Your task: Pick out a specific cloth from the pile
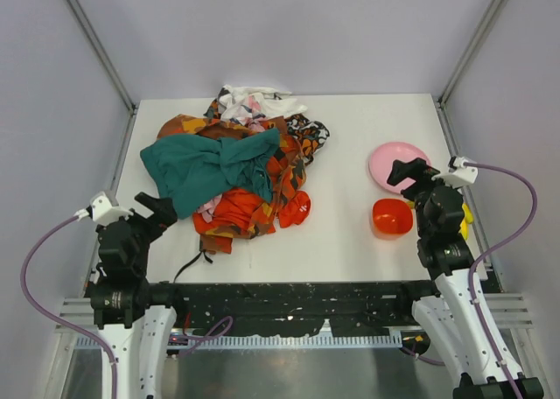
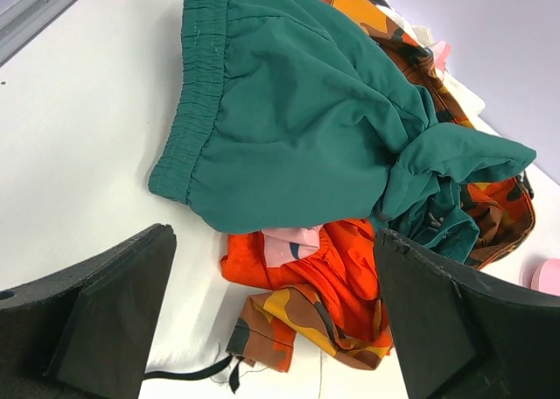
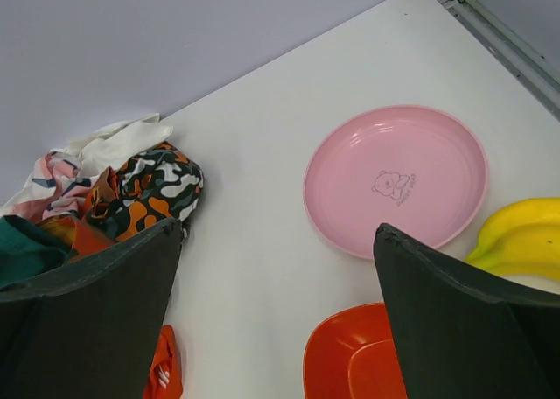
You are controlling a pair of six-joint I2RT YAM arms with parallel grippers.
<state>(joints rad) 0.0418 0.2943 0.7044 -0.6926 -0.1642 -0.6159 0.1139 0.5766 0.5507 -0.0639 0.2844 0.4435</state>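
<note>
Though mostly buried under the teal cloth [image 1: 214, 167], showing at the near edge of the pile [image 1: 254, 110]: the cloth [image 1: 234, 213].
Plain bright orange-red, unpatterned, rumpled, pressed between teal above and orange-and-black patterned cloth [image 2: 297, 316] beside; full outline hidden. Small red piece [image 1: 295, 208] just beside the pile: perhaps part of it, impossible to tell. Both spread wide, gripping nothing, apart from the pile: left gripper [image 1: 156, 208] and right gripper [image 1: 411, 171]. Pink plate [image 3: 437, 154] bearing a small printed figure; orange bowl [image 3: 350, 364] cut off by the frame edge; bananas [image 3: 516, 237] just beside the plate, half hidden.
</note>
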